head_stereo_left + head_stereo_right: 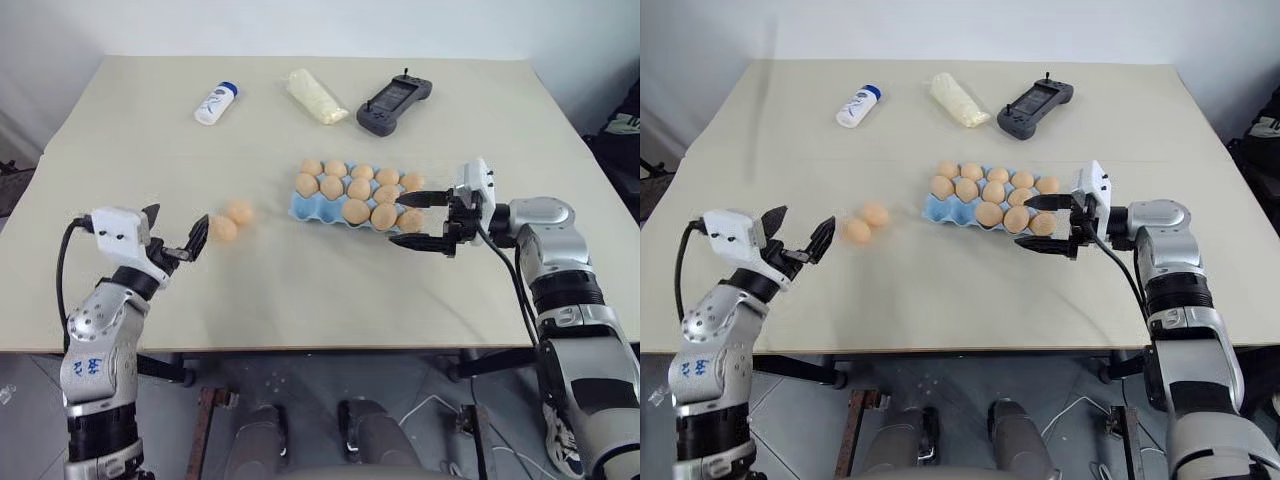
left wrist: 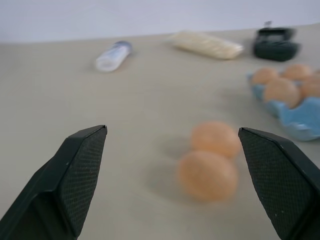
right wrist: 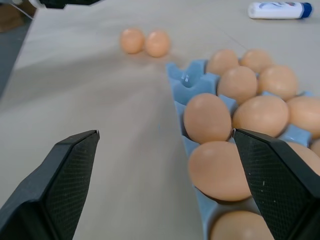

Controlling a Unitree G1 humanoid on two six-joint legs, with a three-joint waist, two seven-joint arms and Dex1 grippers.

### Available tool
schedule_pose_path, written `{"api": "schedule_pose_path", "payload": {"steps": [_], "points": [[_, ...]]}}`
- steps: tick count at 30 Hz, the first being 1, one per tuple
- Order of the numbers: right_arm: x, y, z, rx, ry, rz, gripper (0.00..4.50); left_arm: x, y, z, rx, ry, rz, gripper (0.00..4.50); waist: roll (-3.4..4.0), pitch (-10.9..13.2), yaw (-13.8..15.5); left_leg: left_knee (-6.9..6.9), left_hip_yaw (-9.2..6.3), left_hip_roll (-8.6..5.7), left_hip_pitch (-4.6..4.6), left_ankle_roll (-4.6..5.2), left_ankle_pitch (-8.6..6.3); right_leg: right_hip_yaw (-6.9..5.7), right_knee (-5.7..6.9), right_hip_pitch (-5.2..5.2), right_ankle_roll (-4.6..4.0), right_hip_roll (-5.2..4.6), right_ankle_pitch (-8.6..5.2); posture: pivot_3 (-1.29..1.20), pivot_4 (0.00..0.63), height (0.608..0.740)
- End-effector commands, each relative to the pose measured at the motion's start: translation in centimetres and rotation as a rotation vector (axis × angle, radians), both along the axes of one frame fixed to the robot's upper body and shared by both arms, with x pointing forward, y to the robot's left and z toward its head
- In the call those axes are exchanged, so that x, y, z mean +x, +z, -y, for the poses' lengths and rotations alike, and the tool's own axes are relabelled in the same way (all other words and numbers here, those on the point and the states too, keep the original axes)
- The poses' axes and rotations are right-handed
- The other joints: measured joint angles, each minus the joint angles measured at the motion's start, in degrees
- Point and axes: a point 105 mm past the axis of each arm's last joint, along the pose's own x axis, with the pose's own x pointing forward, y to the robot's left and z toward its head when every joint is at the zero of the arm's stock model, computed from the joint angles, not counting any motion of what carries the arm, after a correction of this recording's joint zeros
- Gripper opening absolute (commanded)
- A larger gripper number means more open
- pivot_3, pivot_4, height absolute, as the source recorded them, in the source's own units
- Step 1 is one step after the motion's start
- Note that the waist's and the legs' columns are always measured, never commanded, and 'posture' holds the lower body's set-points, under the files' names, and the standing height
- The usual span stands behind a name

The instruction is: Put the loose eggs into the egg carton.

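Two loose eggs (image 1: pixel 231 221) lie touching each other on the beige counter (image 1: pixel 300 290), just ahead of the left gripper (image 1: pixel 172 236), whose fingers (image 2: pixel 82 172) stand wide apart with nothing between them; in the left wrist view the eggs sit nearer one finger than the other, not touched by either. The light blue egg carton (image 1: pixel 300 208) rests on the counter beyond the eggs, toward the right gripper (image 1: pixel 417 220), and holds about a dozen eggs, with empty cups at the end nearest the loose eggs. The right gripper's fingers (image 3: pixel 65 185) are also spread wide and empty, one fingertip beside the carton's end eggs, the other over bare counter. Well beyond both sets of fingers, along the far side of the counter, lie a white bottle with a blue cap (image 1: pixel 216 103), a pale wrapped roll (image 1: pixel 316 96) and a black handheld controller (image 1: pixel 394 103).
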Motion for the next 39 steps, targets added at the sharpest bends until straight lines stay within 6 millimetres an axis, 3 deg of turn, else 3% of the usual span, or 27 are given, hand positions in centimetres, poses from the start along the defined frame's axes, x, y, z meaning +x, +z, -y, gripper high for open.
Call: {"api": "schedule_pose_path", "payload": {"steps": [1, 6, 9, 16, 25, 31, 34, 39], "points": [[-0.4, 0.8, 0.6, -0.009, 0.073, 0.021, 4.46, -1.9, -0.2, 0.2, -0.034, 0.048, -0.042, 4.50, 0.00, 0.00, -0.02, 0.01, 0.00, 0.00, 0.00, 0.00, 0.00, 0.00, -0.01, 0.01, 0.00, 0.00, 0.00, 0.00, 0.150, 0.740], [0.2, 0.6, 0.6, -0.063, 0.069, 0.004, 4.46, -2.6, -1.5, 0.5, -0.021, 0.028, -0.153, 4.50, -0.01, 0.00, -0.03, 0.02, -0.01, 0.00, 0.03, -0.03, 0.01, 0.00, 0.02, 0.02, -0.01, 0.01, 0.00, 0.00, 0.150, 0.740], [0.5, 0.9, 0.2, -0.059, 0.071, 0.006, 4.46, -2.3, -1.3, 0.6, 0.010, 0.006, -0.148, 4.50, -0.01, 0.01, -0.05, 0.02, 0.00, -0.02, 0.05, -0.05, 0.02, 0.01, 0.02, 0.02, -0.02, 0.01, 0.01, 0.00, 0.150, 0.740], [0.7, 0.9, -0.5, -0.058, 0.082, 0.006, 4.46, 1.2, 0.2, 1.8, 0.056, -0.105, -0.100, 4.50, 0.01, 0.02, 0.03, -0.02, 0.01, -0.01, 0.03, -0.11, 0.01, -0.01, -0.05, 0.02, -0.02, 0.01, 0.01, 0.00, 0.150, 0.740], [0.7, 1.2, -0.4, -0.036, 0.070, 0.012, 4.46, 5.7, -1.1, 2.4, 0.060, -0.172, -0.112, 4.50, 0.02, 0.02, -0.03, -0.05, 0.04, 0.01, 0.00, -0.13, -0.02, -0.01, -0.07, -0.02, -0.02, 0.02, 0.01, 0.00, 0.150, 0.740], [0.5, 1.2, -0.2, -0.038, 0.065, 0.011, 4.46, 7.1, -2.0, 3.7, 0.074, -0.253, -0.128, 4.50, 0.02, 0.02, -0.06, 0.00, 0.07, 0.00, 0.01, -0.13, -0.01, 0.00, -0.02, -0.02, -0.02, 0.01, 0.01, 0.00, 0.150, 0.740], [0.5, 1.2, -0.2, -0.038, 0.063, 0.012, 4.50, 7.3, -2.3, 4.0, 0.092, -0.273, -0.136, 3.88, 0.02, 0.02, -0.01, -0.01, 0.05, 0.01, 0.01, -0.14, -0.01, -0.02, -0.01, -0.05, -0.02, 0.02, 0.01, 0.00, 0.150, 0.740], [0.5, 1.1, -0.1, -0.040, 0.055, 0.013, 4.50, 7.3, -2.2, 3.8, 0.093, -0.267, -0.123, 2.46, 0.02, 0.02, -0.01, 0.00, 0.06, 0.00, 0.00, -0.13, -0.01, -0.02, -0.01, -0.05, -0.02, 0.01, 0.01, 0.00, 0.150, 0.740]]}}
